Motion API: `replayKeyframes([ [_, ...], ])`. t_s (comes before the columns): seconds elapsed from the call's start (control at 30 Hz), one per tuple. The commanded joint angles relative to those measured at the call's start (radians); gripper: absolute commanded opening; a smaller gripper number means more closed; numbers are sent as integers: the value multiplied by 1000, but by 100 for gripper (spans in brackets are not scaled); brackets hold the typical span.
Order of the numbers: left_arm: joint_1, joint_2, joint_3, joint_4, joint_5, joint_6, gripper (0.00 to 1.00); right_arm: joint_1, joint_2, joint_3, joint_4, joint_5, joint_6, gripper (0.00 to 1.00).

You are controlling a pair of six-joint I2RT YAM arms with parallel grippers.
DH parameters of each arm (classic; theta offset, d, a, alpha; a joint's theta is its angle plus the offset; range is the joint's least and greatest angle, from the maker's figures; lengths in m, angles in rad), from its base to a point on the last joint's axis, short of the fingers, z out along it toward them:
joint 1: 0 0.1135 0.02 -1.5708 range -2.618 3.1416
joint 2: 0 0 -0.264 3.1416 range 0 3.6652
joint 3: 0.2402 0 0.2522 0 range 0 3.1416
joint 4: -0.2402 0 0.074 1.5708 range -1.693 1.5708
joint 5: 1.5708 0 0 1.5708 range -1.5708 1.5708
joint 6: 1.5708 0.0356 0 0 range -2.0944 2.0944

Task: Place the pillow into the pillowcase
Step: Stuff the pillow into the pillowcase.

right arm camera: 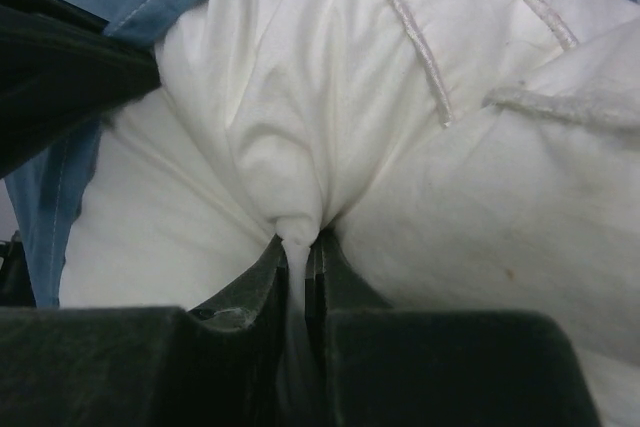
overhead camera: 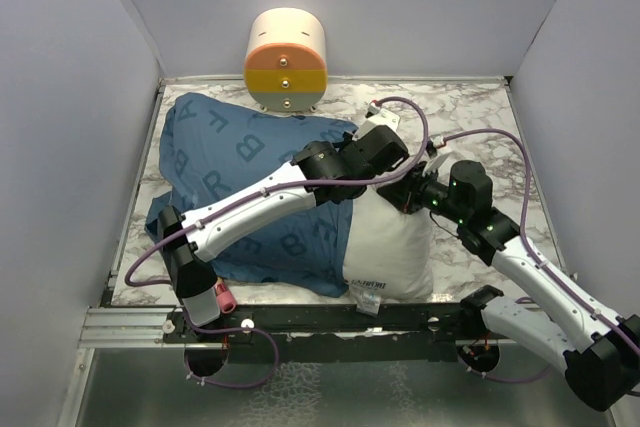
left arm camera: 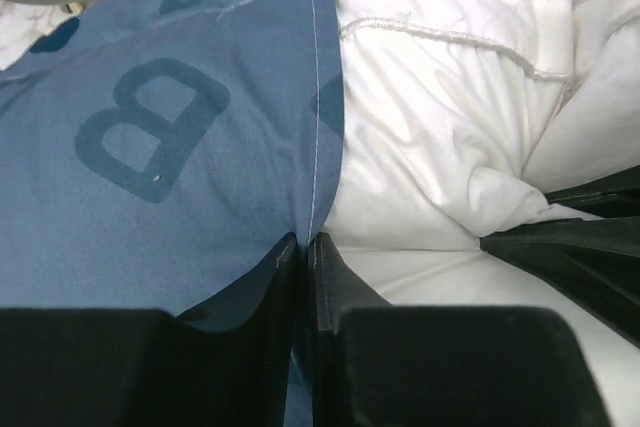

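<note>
The left gripper (left arm camera: 305,247) has its jaws almost together, pinching the stitched edge of the blue pillowcase (left arm camera: 170,137) just where that cloth meets the white pillow (left arm camera: 450,137). The right gripper (right arm camera: 301,242) is clamped tight on a gathered fold of the pillow. In the top view, both grippers sit close together near the middle of the marble table (overhead camera: 470,117). The pillowcase spreads to the left and overlaps the pillow's left side. The pillow's labelled end lies at the near edge. A cream-and-orange cylinder (overhead camera: 287,59) stands at the far wall.
</note>
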Motion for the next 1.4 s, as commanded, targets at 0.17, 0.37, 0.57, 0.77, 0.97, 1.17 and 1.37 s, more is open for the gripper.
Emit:
replayKeyframes([
  [0.17, 50, -73, 69, 5, 160, 27, 0, 13, 87, -32, -21, -75, 7, 4],
  [0.37, 179, -175, -44, 308, 560, -21, 0, 13, 163, -17, 188, -173, 96, 3],
  [0.57, 225, -93, 93, 680, 924, -222, 0, 13, 322, 133, 491, -256, 254, 3],
  [0.77, 201, -8, 300, 833, 1074, -365, 0, 2, 415, 472, 489, -183, 195, 2],
  [0.97, 189, -234, -33, 977, 1017, -394, 0, -5, 355, 407, 474, -132, 170, 3],
  [1.17, 192, -462, -620, 1134, 896, -475, 0, -6, 247, 58, 351, -175, 81, 13],
  [1.37, 194, -492, -981, 1224, 901, -603, 0, -5, -95, -50, 0, -186, -56, 38],
])
